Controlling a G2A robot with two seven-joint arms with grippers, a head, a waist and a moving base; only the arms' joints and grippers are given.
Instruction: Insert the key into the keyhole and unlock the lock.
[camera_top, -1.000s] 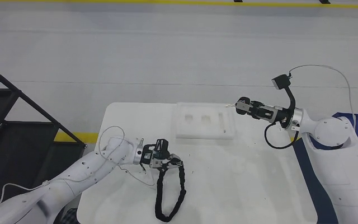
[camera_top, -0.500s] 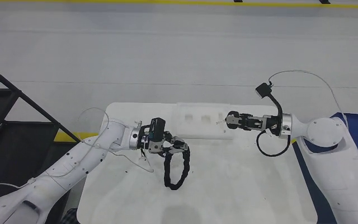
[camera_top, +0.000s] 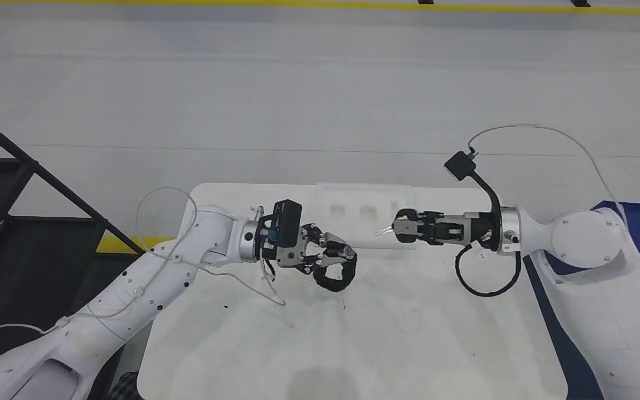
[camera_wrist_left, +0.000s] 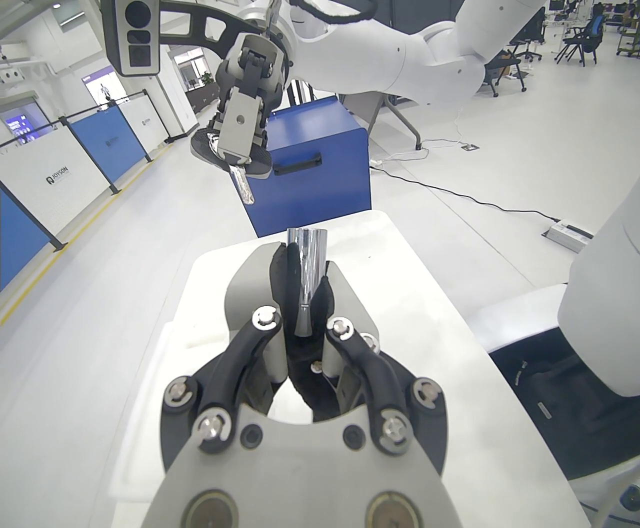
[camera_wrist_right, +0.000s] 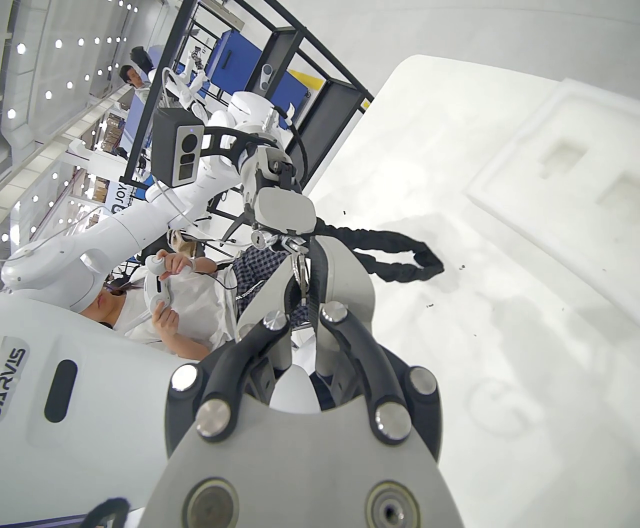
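A white table (camera_top: 450, 330) carried a white foam tray with rectangular recesses (camera_top: 345, 212). Just on the robot's side of that tray, the left gripper (camera_top: 322, 262) was clamped on a chrome cylinder lock with a black sleeved cable loop (camera_top: 338, 275). Over the tray's near part, the right gripper (camera_top: 398, 227) pinched a silver key (camera_top: 384, 231), whose tip pointed toward the lock without touching it.

lock barrel (camera_wrist_left: 307, 265): polished metal, mirror-bright and smooth.
cable sleeve (camera_wrist_right: 425, 252): black cloth, matt, seen wrinkled along its length.
key (camera_wrist_left: 241, 182): bare metal blade, glossy.
foam tray (camera_wrist_right: 525, 190): white foam, matt, finely grained.
table (camera_wrist_right: 500, 350): white top, matt, smooth.
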